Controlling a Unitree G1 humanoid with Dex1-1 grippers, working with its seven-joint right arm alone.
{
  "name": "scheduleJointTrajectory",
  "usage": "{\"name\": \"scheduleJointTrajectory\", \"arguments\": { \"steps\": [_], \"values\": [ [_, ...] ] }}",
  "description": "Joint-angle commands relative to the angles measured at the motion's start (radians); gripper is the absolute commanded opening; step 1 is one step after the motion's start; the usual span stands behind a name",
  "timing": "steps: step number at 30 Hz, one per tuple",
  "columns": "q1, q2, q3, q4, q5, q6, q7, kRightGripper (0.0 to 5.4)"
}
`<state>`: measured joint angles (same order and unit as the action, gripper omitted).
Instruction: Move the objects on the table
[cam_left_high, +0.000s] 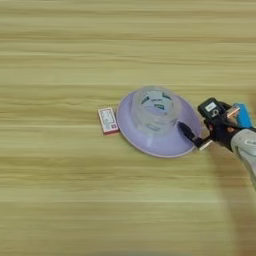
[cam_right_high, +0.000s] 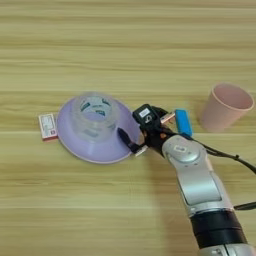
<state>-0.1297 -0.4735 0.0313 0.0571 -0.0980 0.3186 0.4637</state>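
Our end effector (cam_right_high: 134, 131) sits at the right rim of the lavender plate (cam_right_high: 75, 145), black fingers spread apart: the lower finger (cam_right_high: 126, 140) lies over the rim, the upper one up by the wrist, and nothing's clamped yet. We come in from the bottom right on the silver forearm (cam_right_high: 200, 187). On the plate stands the clear tape roll (cam_right_high: 95, 117), green print showing inside its core. Just off the plate's left edge lies the small red-and-white box (cam_right_high: 47, 126), flat on the desk (cam_right_high: 125, 50). Right behind our wrist, the blue bar (cam_right_high: 183, 122), and further right a pink cup (cam_right_high: 226, 106) standing upright. We'd judge this as lining up on the plate's rim. Next up, we reckon: close on that thin edge squarely, or it slips, and the roll could slide.
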Motion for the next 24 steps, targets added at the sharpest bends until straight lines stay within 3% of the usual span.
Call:
{"name": "scheduleJointTrajectory", "arguments": {
  "steps": [1, 11, 24],
  "values": [
    [-0.028, -0.057, -0.04, -0.015, -0.018, -0.008, -0.02, 5.38],
    [-0.026, -0.106, -0.093, 0.022, -0.045, -0.018, -0.049, 5.38],
    [-0.009, -0.12, -0.13, 0.035, -0.047, -0.023, -0.053, 5.38]
  ]
}}
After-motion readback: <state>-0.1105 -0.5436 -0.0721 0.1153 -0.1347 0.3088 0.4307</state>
